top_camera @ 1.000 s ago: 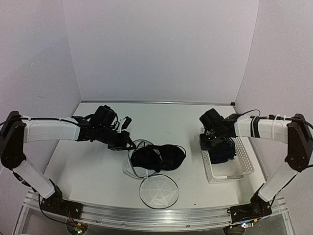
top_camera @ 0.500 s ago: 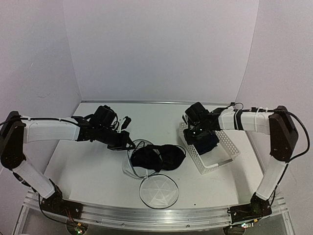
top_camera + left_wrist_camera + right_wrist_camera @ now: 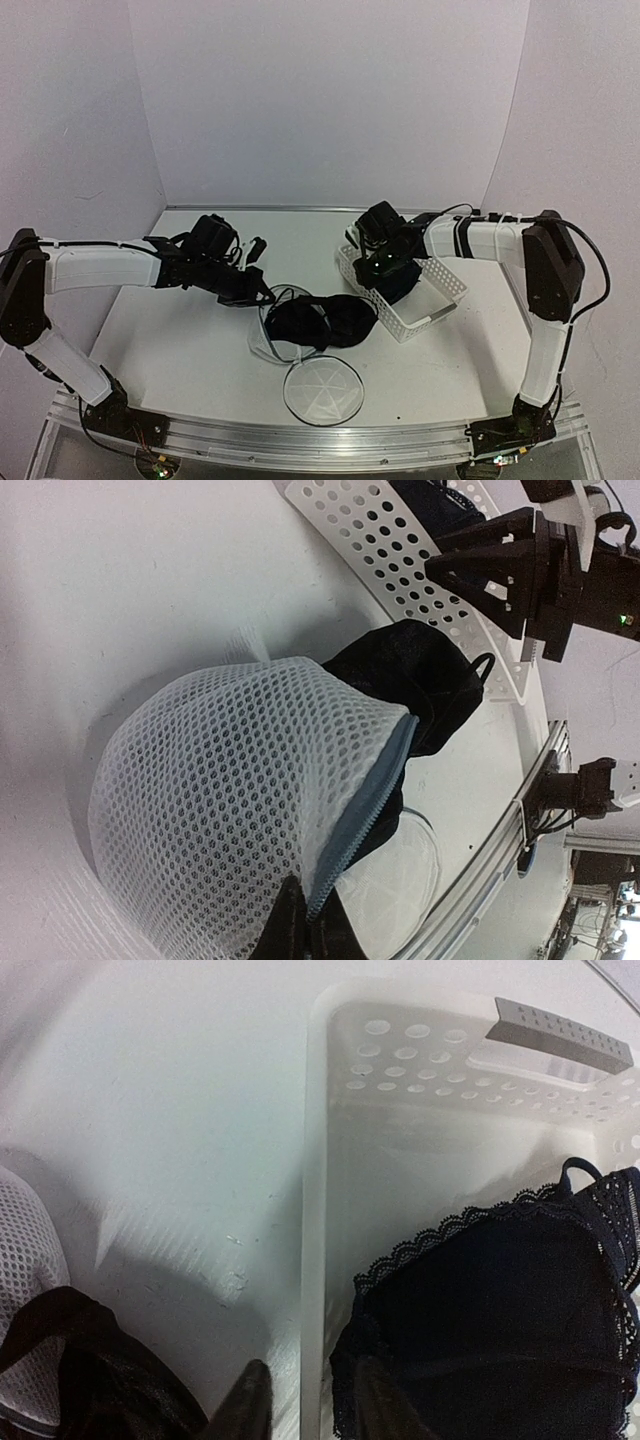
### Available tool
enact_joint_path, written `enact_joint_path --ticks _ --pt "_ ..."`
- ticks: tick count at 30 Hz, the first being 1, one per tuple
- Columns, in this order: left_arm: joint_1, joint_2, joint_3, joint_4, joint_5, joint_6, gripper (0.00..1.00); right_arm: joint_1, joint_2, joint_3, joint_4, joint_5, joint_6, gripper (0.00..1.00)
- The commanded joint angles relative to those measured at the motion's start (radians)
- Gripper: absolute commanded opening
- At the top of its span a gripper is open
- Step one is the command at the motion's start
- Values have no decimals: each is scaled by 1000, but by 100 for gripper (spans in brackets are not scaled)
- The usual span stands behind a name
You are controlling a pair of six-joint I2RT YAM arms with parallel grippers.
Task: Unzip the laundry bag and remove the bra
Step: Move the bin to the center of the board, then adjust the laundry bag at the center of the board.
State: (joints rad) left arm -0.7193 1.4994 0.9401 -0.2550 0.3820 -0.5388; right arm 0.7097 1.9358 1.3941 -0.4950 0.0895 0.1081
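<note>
White plastic basket is found dragged from right side to centre by right gripper, and is now set just beside laundry bag. The bra is seen half out of unzipped mouth, with lid panel laid flat in front. At bag's far edge, left gripper is kept unmoved.

Left wrist: fingers are clenched on bag's zipper edge, so mouth is held open.

Right wrist: fingers are slackened astride basket wall. A second dark lace garment is seen inside. Drop spot is judged ready, but bra is not yet pulled clear.
</note>
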Motion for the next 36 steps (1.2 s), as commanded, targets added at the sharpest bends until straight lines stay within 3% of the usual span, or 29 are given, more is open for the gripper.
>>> enact_joint_path --ticks 1,11,19,26,36 --pt "-3 -50 -7 -14 -18 13 0 3 -58 37 16 -4 5 35" --pt "-3 -75 -64 -28 -24 -3 0 33 -292 -67 6 -144 129 44" --pt "-3 -110 -104 -46 -46 -16 0 92 -395 -247 54 -165 255 58" --pt "-3 -139 -112 -62 -54 -25 0 101 -354 -307 129 -163 340 61" --pt "-3 -142 -114 -67 -52 -31 0 103 -179 -251 186 -138 387 62"
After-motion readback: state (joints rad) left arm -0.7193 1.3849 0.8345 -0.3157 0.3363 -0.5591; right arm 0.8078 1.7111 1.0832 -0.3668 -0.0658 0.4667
